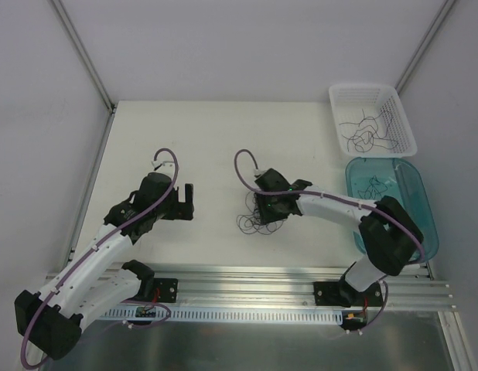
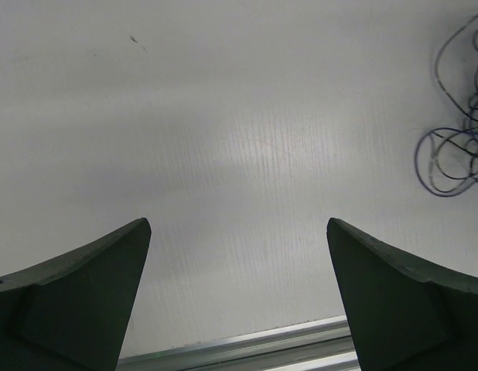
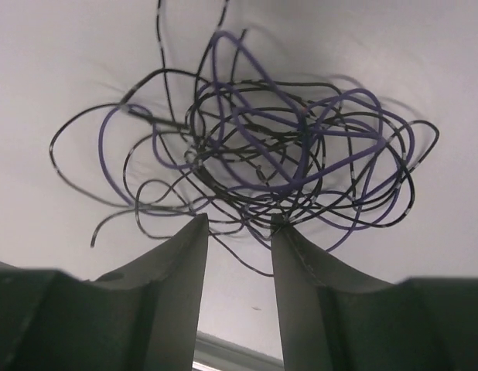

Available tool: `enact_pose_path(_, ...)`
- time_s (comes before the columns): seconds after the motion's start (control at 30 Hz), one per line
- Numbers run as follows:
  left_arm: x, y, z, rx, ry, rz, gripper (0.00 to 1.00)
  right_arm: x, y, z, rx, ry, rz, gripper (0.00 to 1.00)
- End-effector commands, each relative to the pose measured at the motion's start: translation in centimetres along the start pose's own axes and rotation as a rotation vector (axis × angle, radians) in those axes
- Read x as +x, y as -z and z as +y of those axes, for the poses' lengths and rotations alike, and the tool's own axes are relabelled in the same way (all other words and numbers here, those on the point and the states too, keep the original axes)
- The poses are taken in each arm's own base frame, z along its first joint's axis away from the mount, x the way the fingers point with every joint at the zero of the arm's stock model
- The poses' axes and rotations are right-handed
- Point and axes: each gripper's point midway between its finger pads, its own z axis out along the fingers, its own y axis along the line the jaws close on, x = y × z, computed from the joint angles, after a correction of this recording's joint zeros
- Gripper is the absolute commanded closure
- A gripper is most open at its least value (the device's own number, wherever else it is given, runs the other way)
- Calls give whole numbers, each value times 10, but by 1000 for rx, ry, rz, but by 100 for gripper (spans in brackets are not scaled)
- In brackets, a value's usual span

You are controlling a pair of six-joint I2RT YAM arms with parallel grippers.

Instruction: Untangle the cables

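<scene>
1. Left arm crouches bent; left claw spread wide above white bench.
2. Right arm reaches inward; right claw half-narrowed, unclamped, tips straddling tangled thin purple-black wire cables mid-bench.

Matt wht table, glossy cables

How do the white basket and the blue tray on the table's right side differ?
The white basket is opaque with slotted walls; the blue tray is see-through and solid-walled. The basket sits farther back, the tray nearer, partly covered by the right arm. The basket holds more, wider-spread cables than the tray. Both hold thin dark strands.
</scene>
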Motion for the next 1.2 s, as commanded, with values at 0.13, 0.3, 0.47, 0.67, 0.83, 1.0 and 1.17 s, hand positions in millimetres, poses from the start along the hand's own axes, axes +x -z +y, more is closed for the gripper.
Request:
enact_pose_path(0.13,-2,1,-14,95,1,-15,1,-56,13,99,-129,186,-136,51)
enact_pose_path(0.3,-5,7,-40,240,2,-35,1,-60,49,101,-166,142,-218,28)
enact_pose_path(0.47,-12,7,-67,338,70,-11,1,-54,75,74,-160,-24,-364,24)
enact_pose_path(0.67,-20,-5,-103,281,90,22,1,-48,87,48,-183,-245,-503,11)
enact_pose_path(0.83,-21,-26,-131,214,115,71,1,-39,89,27,-168,-354,-569,6)
enact_pose_path(1.0,-18,-52,-153,134,114,101,2,-35,91,17,-186,-408,-621,5)
enact_pose_path(1.17,2,-79,-175,89,84,158,6,-29,83,18,-209,-409,-617,5)
